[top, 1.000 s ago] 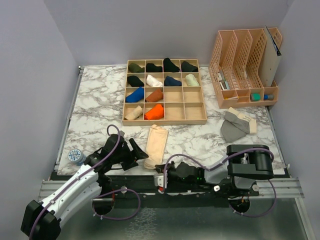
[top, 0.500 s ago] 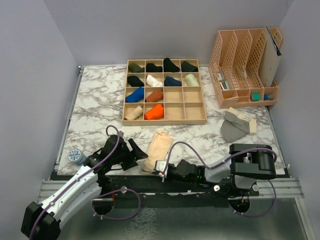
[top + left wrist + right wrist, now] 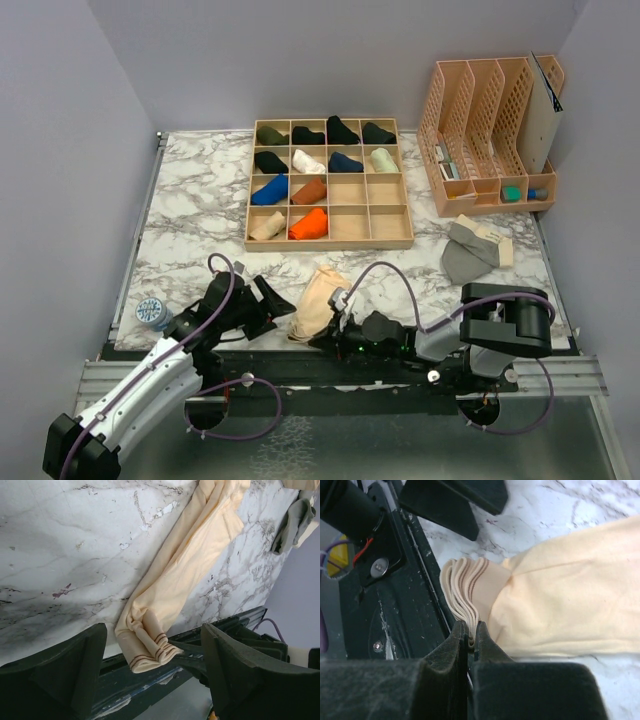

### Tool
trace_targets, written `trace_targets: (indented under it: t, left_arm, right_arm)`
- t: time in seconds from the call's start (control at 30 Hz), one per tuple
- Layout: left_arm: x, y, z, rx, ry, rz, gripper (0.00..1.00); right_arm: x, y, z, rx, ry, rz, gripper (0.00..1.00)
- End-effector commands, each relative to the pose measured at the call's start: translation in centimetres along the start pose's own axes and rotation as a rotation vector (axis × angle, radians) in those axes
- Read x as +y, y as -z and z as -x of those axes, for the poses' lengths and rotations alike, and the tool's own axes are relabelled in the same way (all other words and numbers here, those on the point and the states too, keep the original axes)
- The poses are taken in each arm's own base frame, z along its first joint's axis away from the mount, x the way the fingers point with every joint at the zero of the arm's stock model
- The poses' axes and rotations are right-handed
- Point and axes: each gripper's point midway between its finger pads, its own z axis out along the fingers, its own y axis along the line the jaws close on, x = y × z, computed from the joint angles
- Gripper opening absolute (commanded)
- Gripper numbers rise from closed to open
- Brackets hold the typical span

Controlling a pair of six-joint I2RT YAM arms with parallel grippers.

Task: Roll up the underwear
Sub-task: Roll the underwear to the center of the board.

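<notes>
**A:** What is nearest the camera in the overhead view?

**B:** The right gripper (image 3: 336,312), at bottom centre over the dark rail along the table (image 3: 190,200) edge. Its jaws are pressed together, pinching the folded, striped end of the beige underwear (image 3: 318,295).

**A:** And the other arm?

**B:** The left gripper (image 3: 268,303) sits just left of that end. Its fingers (image 3: 65,670) are spread wide, one on each side of the cloth. Its wrist view does not show them touching the cloth.

**A:** How does the beige piece lie?

**B:** Its striped end hangs past the marble edge. The rest runs slantwise up the frame, bunched, towards the wooden tray (image 3: 330,243).

**A:** Where is the second garment?

**B:** The grey underwear (image 3: 468,255), with its cream band, lies right of centre, well apart from both arms. It is just below the file rack (image 3: 490,130) at the upper right.

**A:** Farther back?

**B:** The tray, upper centre, holds rolled cloths in its left and top compartments. A small round tin (image 3: 152,312) rests at the left edge.
</notes>
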Motion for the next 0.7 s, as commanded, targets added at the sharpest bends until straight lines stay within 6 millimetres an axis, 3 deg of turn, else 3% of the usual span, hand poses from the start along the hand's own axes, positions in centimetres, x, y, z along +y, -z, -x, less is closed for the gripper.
trace_targets:
  t: [0.0,0.2,0.67]
  left_arm:
    - [-0.7,0.1,0.7,-0.028,-0.004,-0.004,0.81]
    - [-0.7,0.0,0.4,-0.015,-0.038,-0.025,0.81]
    - [-0.5,-0.7,-0.3,0.011,-0.137,-0.096,0.81]
  right_arm:
    - [-1.4,0.9,-0.6,-0.003,-0.240,-0.061,0.00]
    - [-3.9,1.3,-2.2,0.051,-0.466,-0.130,0.00]
    - [-8.2,1.6,-6.5,0.281,-0.695,-0.381,0.01]
